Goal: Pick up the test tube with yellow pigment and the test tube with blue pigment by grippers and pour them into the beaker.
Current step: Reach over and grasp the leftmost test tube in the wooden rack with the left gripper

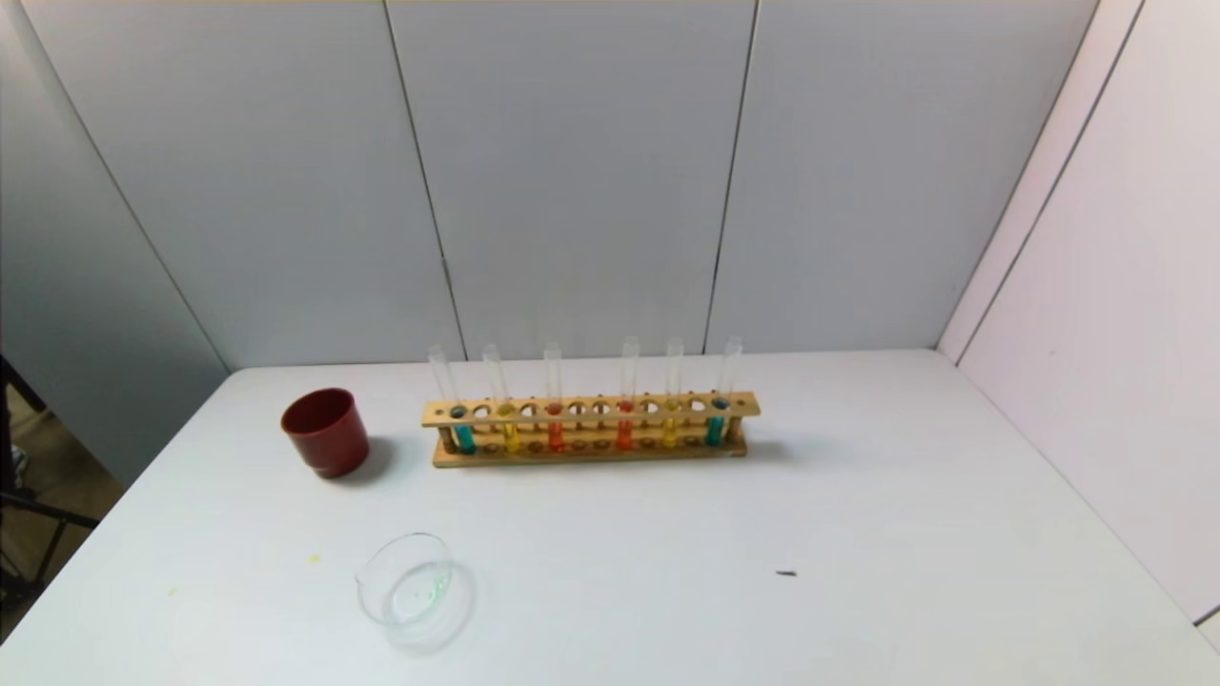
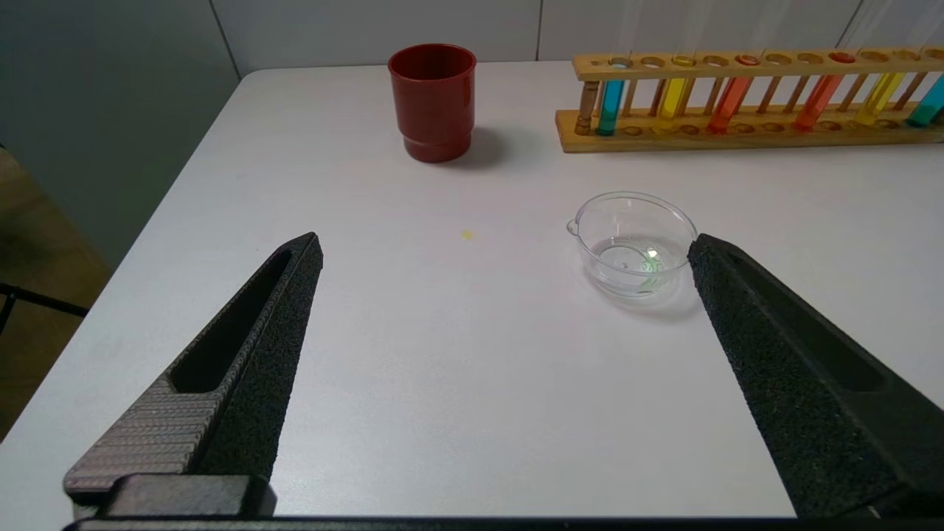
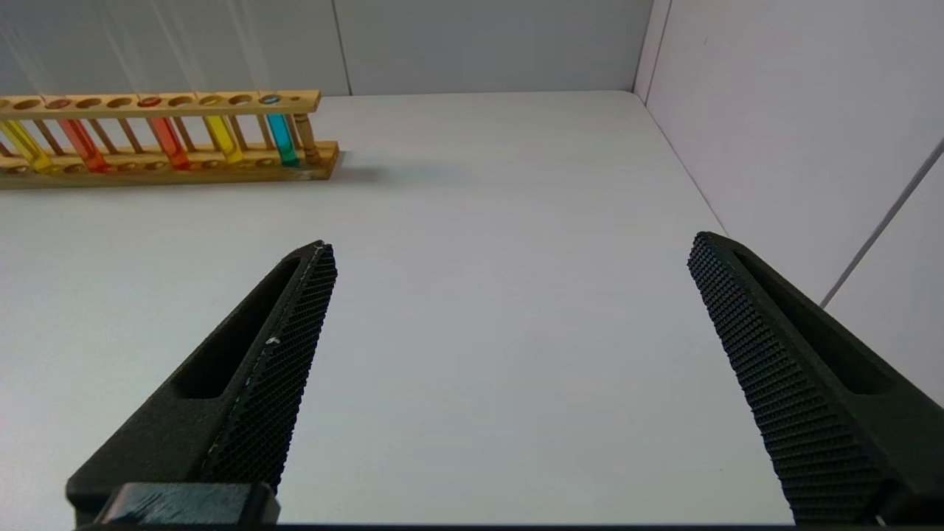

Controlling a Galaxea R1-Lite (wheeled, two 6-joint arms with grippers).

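Note:
A wooden rack [image 1: 591,412] at the table's back middle holds six upright tubes. Two tubes with blue pigment stand at its ends [image 1: 464,435] [image 1: 715,429]. Two tubes with yellow pigment stand one place inward [image 1: 510,435] [image 1: 670,431]. The clear beaker [image 1: 415,591] sits at the front left with a faint green trace inside. Neither gripper shows in the head view. My left gripper [image 2: 507,242] is open and empty above the table, short of the beaker [image 2: 634,243]. My right gripper [image 3: 512,243] is open and empty over bare table, the rack's right end [image 3: 310,133] far ahead.
Two tubes with orange-red liquid [image 1: 556,435] [image 1: 624,433] stand in the rack's middle. A dark red cup [image 1: 326,431] stands left of the rack. Small yellow spots [image 1: 313,558] and a dark speck [image 1: 785,574] mark the white table. Grey walls close the back and right.

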